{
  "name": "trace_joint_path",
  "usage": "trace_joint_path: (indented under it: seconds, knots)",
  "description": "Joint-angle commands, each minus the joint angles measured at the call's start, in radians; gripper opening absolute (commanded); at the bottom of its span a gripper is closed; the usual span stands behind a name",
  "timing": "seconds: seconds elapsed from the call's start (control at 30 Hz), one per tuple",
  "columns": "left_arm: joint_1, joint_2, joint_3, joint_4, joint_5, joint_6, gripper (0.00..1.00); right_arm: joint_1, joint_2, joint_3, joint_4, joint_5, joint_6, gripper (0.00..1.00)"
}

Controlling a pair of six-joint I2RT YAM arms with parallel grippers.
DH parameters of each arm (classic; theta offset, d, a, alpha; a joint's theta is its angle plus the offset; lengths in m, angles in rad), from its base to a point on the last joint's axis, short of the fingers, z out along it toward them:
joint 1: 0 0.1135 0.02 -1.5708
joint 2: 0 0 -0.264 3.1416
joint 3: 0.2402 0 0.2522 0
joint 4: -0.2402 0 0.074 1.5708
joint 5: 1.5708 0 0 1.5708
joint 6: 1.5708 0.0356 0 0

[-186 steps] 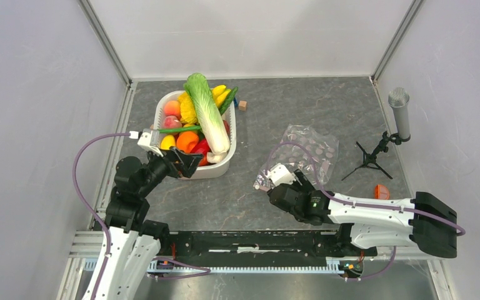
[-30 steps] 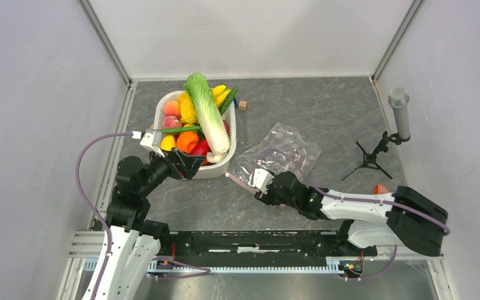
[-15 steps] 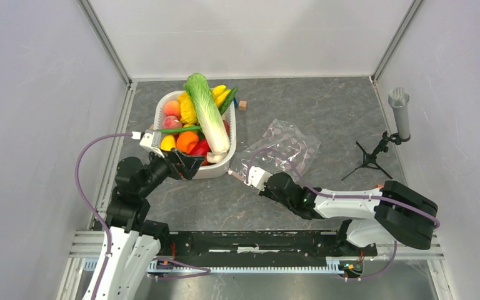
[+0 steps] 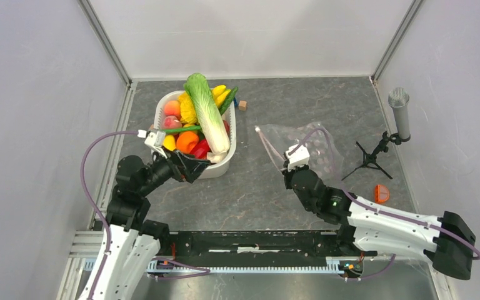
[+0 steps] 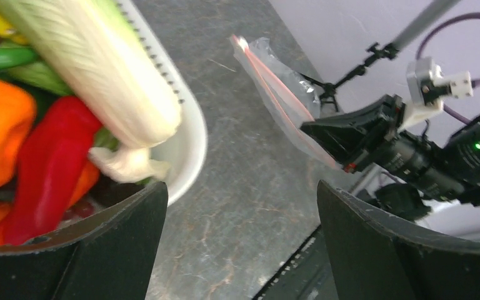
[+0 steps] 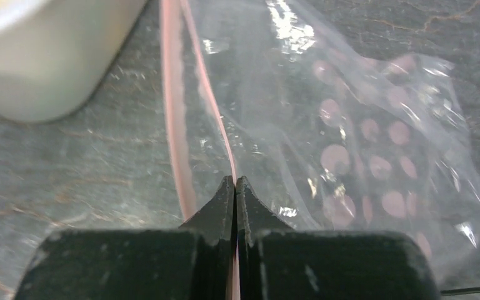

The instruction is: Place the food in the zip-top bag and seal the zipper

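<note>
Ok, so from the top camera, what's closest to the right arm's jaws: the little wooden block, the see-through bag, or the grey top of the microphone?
1. zip-top bag: touching, since the right gripper has its jaws shut on the pink zipper.
2. wooden block: farther back and to the left, beside the white tub.
3. microphone top: farthest, by the right wall.

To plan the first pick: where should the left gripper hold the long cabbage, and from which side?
Probably across the white lower half of the napa cabbage, from above: it lies topmost in the white tub and is narrower there than at its leafy green end.
</note>
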Motion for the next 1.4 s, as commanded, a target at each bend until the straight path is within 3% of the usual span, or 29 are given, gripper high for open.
trace_joint_path:
  seconds: [0.0,0.17,0.27,0.47,0.73,0.9,1.0,1.17,1.23,1.27,1.37]
  knots:
    - [-0.114,0.054,0.059,0.089,0.029,-0.112,0.93,-0.001,-0.034,0.073,-0.053,0.024,0.237,0.0]
    - [-0.506,0.239,0.121,0.059,-0.306,-0.075,0.9,0.0,0.019,0.094,0.04,-0.038,0.333,0.0]
    - [-0.626,0.33,0.142,0.093,-0.458,-0.082,0.92,0.003,0.041,0.108,0.09,-0.079,0.331,0.0]
    - [-0.644,0.538,0.23,0.175,-0.484,-0.114,0.9,0.013,0.032,0.118,0.15,-0.13,0.33,0.0]
    - [-0.668,0.663,0.21,0.385,-0.503,-0.168,0.88,0.032,-0.018,0.049,0.216,-0.145,0.304,0.0]
    - [-0.675,0.72,0.258,0.391,-0.555,-0.134,0.75,0.033,-0.016,0.081,0.196,-0.152,0.251,0.0]
    - [-0.675,0.754,0.297,0.339,-0.567,-0.11,0.74,0.035,-0.046,0.026,0.244,-0.161,0.244,0.0]
    - [-0.675,0.744,0.241,0.395,-0.588,-0.102,0.53,0.038,-0.092,-0.046,0.276,-0.152,0.246,0.0]
    - [-0.674,0.746,0.21,0.412,-0.6,-0.104,0.56,0.041,-0.106,-0.062,0.278,-0.165,0.226,0.0]
    - [-0.674,0.745,0.194,0.433,-0.591,-0.112,0.64,0.042,-0.107,-0.061,0.267,-0.165,0.219,0.0]
    - [-0.681,0.752,0.162,0.523,-0.544,-0.149,0.67,0.043,-0.101,-0.045,0.208,-0.169,0.205,0.0]
